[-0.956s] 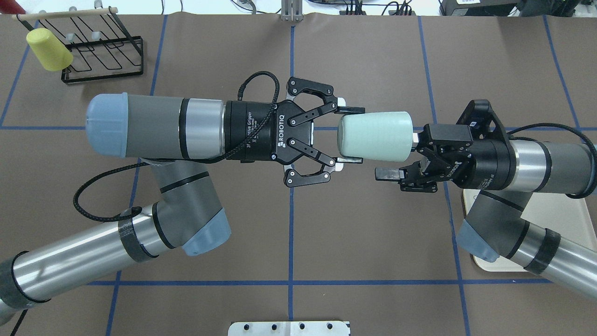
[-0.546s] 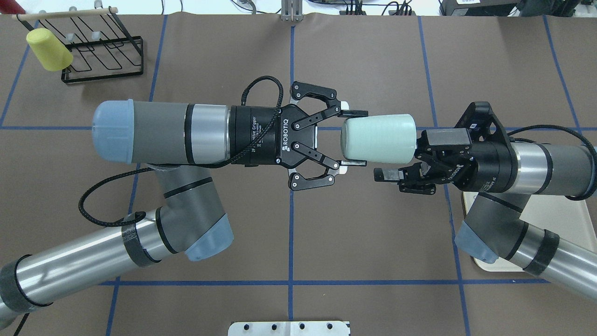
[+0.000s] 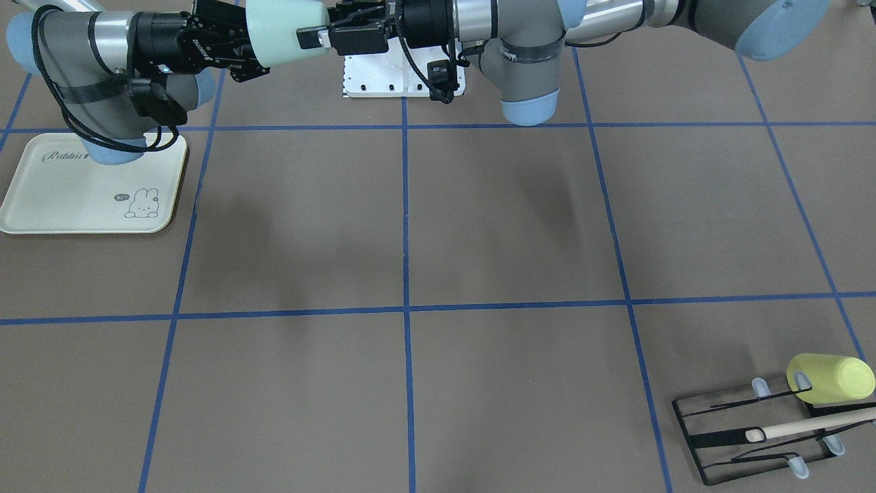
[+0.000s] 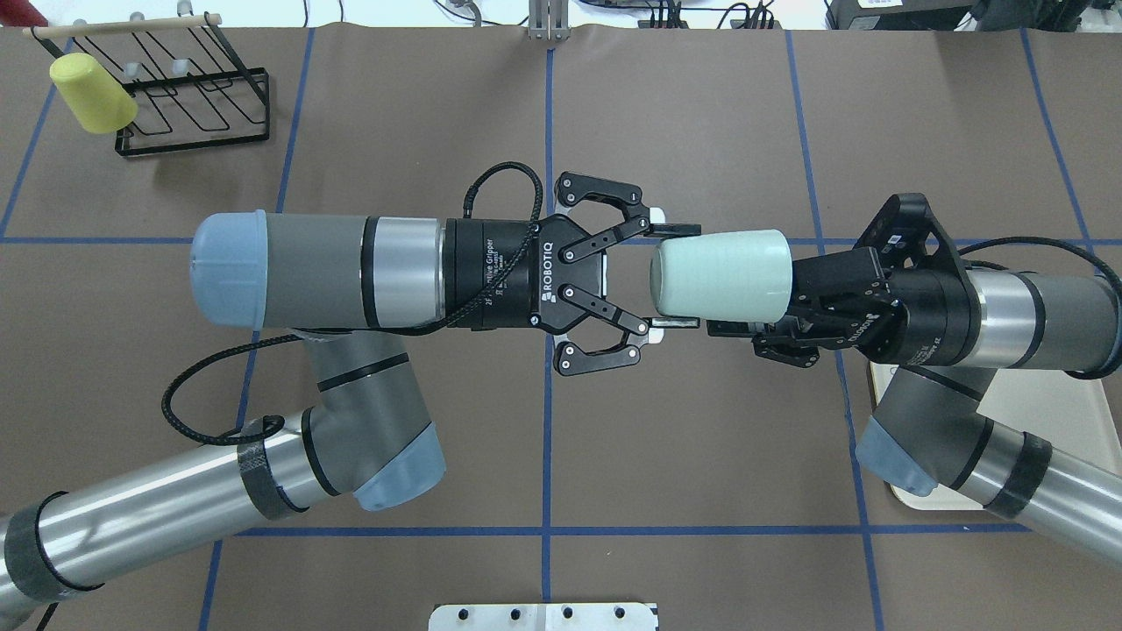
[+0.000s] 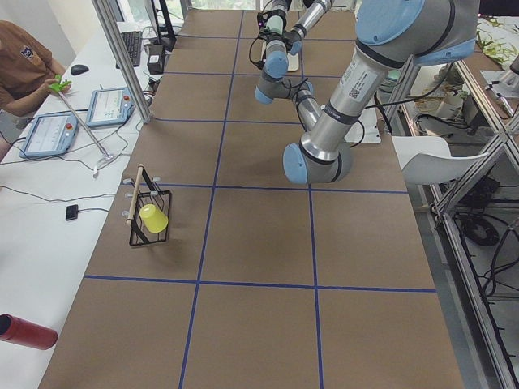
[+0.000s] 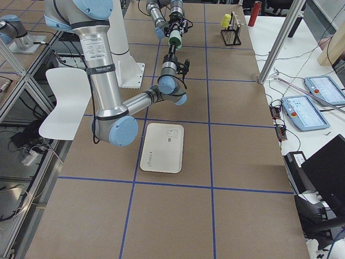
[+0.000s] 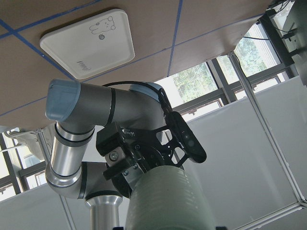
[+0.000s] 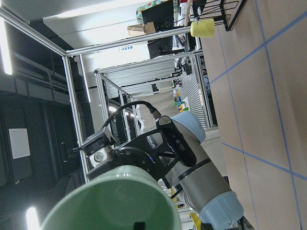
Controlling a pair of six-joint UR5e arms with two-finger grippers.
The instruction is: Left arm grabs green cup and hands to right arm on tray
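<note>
Plastic green cup point(image 4: 720, 273) midair: left gripper point(image 4: 675, 276) jaws clamp base; right gripper point(image 4: 764, 307) jaws straddle rim, closure unclear. Early left release drops it on tabletop point(image 4: 701, 456).

A brown counter point(image 4: 701, 456) crossed by blue tape lines point(image 3: 405, 308) filled the middle of the room. Along one long edge ran a white bench point(image 5: 32, 243) carrying two tablets point(image 5: 112, 105), loose cables and a red bottle point(image 5: 24, 331). Aluminium posts point(image 5: 122, 61) rose between bench and counter. Off the other long edge a white chair point(image 6: 63, 102) stood on a grey floor point(image 6: 27, 216). Windows point(image 7: 192, 84) let in daylight and showed trees, beside white panels point(image 7: 259, 158). A strip light point(image 8: 5, 48) glowed.
</note>
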